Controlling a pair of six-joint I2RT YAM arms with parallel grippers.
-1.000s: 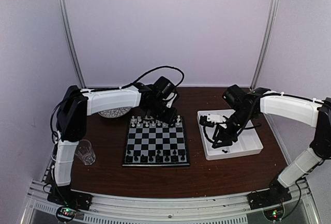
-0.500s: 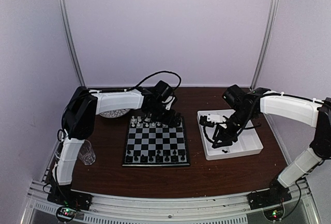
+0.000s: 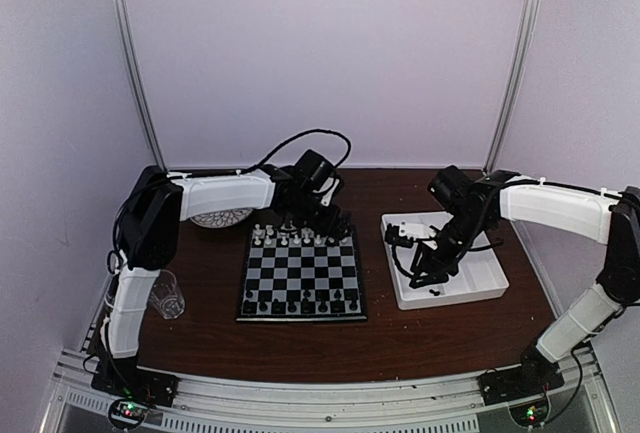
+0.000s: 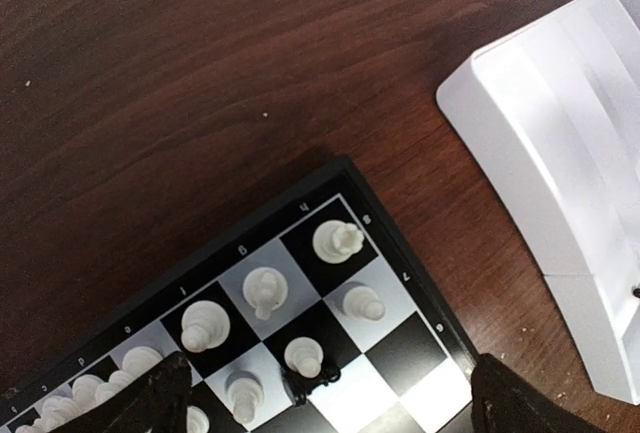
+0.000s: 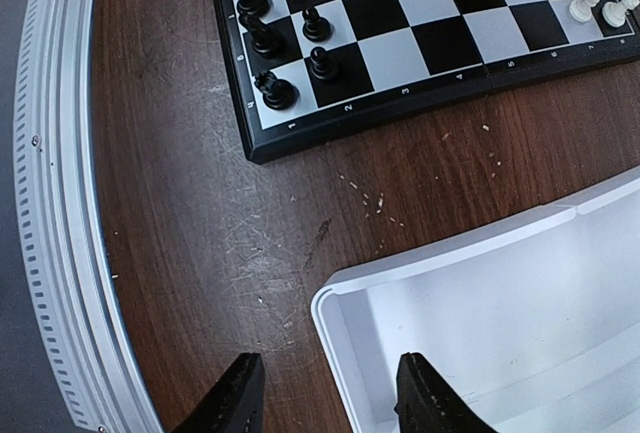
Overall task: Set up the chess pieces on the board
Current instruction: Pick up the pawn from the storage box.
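The board [image 3: 300, 273] lies flat on the brown counter [image 3: 300, 348] between the two arms. The chess pieces stand along two of its edges: white pieces [image 3: 290, 239] in the far rows and black pieces [image 3: 300, 305] in the near rows, with the middle squares bare. The left arm [image 3: 215, 193] reaches across to the board's far right corner, and the left jaws hang above that corner, wide open and holding nothing. In the left wrist view the fingertips [image 4: 150, 403] show at the two bottom corners. Between and beyond them are the board [image 4: 400, 348] and several white pieces [image 4: 338, 241] on the corner squares. One small black piece [image 4: 308, 385] sits just beside a white one. The right arm [image 3: 550, 203] bends down over a white tray [image 3: 480, 288], which sits on the counter just right of the board without touching it. The right jaws hang over the tray's near left corner. In the right wrist view the fingertips [image 5: 235, 393] stand partly apart with nothing between them, above the tray's rim [image 5: 440, 263] and the scratched counter [image 5: 200, 203]. That view also shows the board's [image 5: 447, 43] near right corner with black pieces [image 5: 270, 38] on it. A small dark piece [image 3: 435, 293] lies in the tray near its near wall. A patterned plate [image 3: 222, 218] sits beyond the board's far left corner, partly under the left arm. A clear cup [image 3: 168, 295] stands left of the board.
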